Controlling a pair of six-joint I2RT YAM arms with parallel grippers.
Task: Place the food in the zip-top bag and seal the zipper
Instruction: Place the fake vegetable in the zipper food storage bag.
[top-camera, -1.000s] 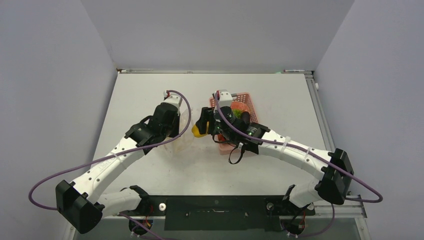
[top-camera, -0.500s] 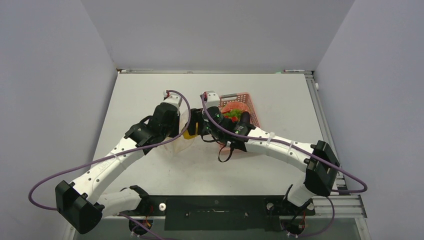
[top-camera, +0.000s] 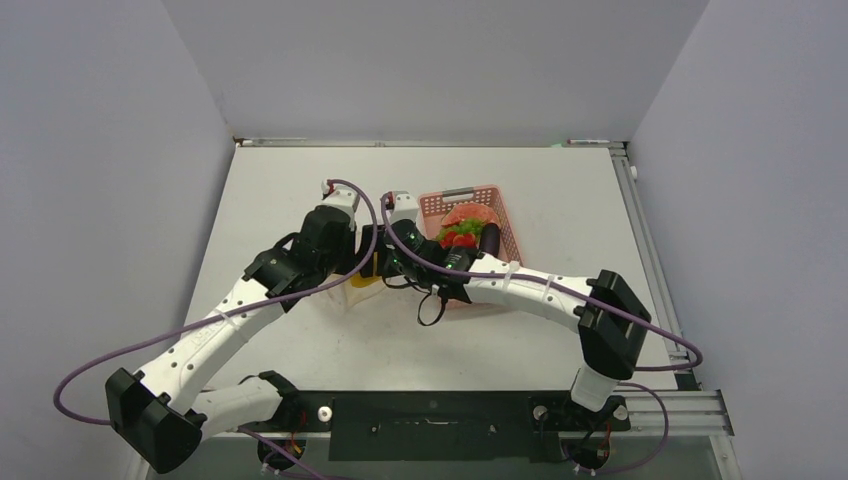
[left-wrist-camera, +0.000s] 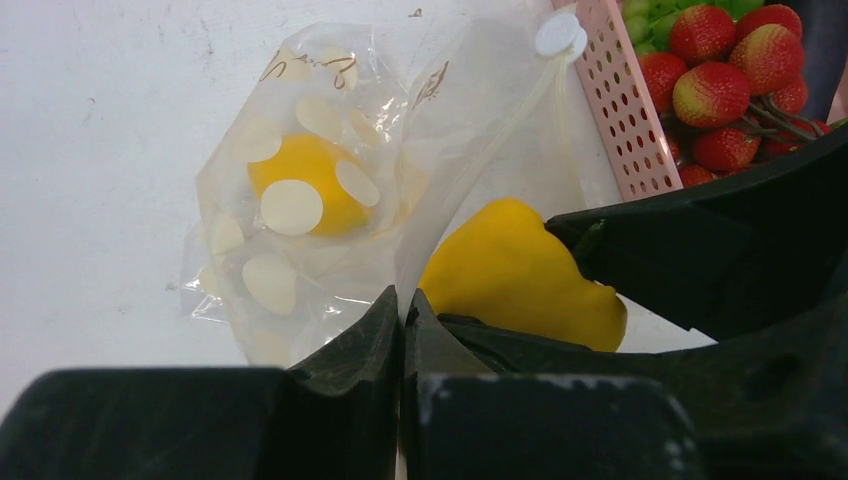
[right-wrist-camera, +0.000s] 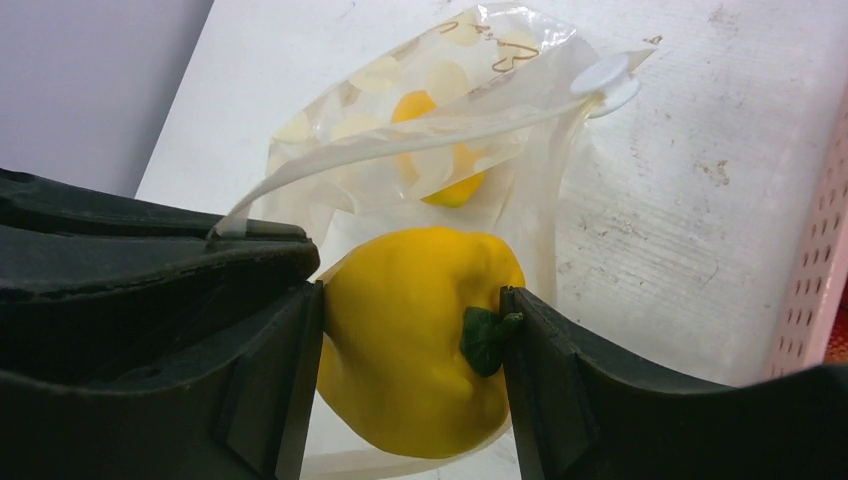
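Note:
My left gripper (left-wrist-camera: 403, 300) is shut on the mouth edge of the clear zip-top bag (left-wrist-camera: 330, 110), holding it up off the white table. A yellow lemon (left-wrist-camera: 300, 185) lies inside the bag. The zipper (right-wrist-camera: 400, 145) runs as a stiff strip from the pinched edge to a white slider (right-wrist-camera: 605, 78). My right gripper (right-wrist-camera: 410, 335) is shut on the yellow bell pepper (right-wrist-camera: 415, 350), right at the bag's open mouth and below the zipper strip. More food stays in the pink basket (top-camera: 455, 195): a red cluster (left-wrist-camera: 740, 70), green pieces (top-camera: 460, 228) and a dark eggplant (top-camera: 490, 238).
The pink basket stands just right of the bag, its slotted wall (left-wrist-camera: 620, 110) close to the slider. Both forearms cross the middle of the table (top-camera: 300, 190). Grey walls stand on three sides, and a metal rail (top-camera: 640, 230) lines the right edge.
My right arm has carried the yellow pepper leftward from beside the basket to the bag's mouth. The left gripper has kept its hold on the bag's edge.

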